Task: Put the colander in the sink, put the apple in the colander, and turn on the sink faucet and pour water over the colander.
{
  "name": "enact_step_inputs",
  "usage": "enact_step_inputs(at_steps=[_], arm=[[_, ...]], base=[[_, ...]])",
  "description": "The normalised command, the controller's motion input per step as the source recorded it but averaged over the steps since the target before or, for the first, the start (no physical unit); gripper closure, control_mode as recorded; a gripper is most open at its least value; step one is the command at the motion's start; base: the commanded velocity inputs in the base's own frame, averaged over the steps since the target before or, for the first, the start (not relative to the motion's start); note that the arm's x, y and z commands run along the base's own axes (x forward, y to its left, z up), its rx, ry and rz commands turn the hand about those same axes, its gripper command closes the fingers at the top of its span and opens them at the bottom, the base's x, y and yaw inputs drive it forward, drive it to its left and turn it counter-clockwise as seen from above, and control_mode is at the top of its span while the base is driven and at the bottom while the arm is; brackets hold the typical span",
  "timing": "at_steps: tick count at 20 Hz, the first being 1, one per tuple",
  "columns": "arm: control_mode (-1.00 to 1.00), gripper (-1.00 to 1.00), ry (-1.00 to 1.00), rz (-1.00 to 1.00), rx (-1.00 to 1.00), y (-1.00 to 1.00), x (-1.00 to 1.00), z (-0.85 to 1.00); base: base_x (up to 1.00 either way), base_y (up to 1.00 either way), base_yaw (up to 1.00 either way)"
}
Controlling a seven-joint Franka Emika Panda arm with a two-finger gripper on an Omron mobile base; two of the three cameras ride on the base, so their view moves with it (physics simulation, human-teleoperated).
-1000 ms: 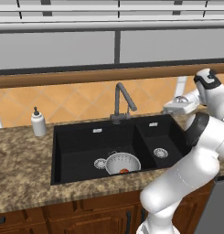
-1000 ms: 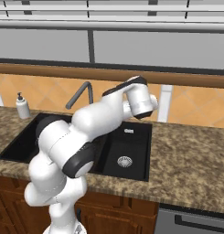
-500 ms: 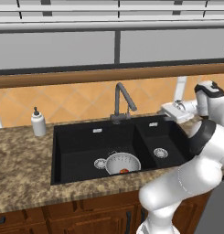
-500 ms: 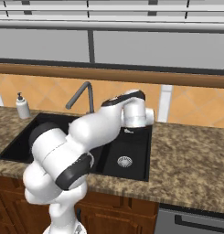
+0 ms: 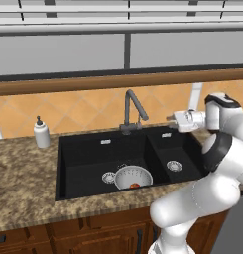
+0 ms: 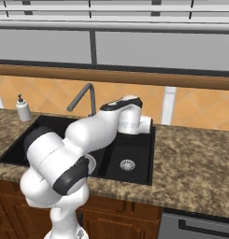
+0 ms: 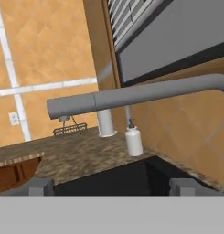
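Speckled brown stone tabletop (image 5: pixel 24 173) carries a white soap bottle (image 5: pixel 41 134) at far left, then the black sink (image 5: pixel 88 149). Its large basin holds the colander (image 5: pixel 133 177) with the apple (image 5: pixel 134 185) inside. Behind stands the sink faucet (image 5: pixel 132 110). Right of its spout the hand (image 5: pixel 170 119) hovers, fingers spread open, gripping nothing.

No readable text, labels, brands, numbers or signs appear on anything here.
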Motion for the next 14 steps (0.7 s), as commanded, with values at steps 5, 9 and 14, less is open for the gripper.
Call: enact_step_inputs(at_steps=[5,9,14], arm=[[-1.00,-1.00,0.00,-0.08,0.04,0.00,0.37,-0.31],[-1.00,-1.00,-0.06,-0.02,0.05,0.00,0.31,-0.26],[-1.00,-1.00,-0.07,-0.01,0.06,0.00,0.36,-0.14]], base=[[0.00,0.00,0.00],[0.00,0.00,0.00],[0.00,0.00,0.00]])
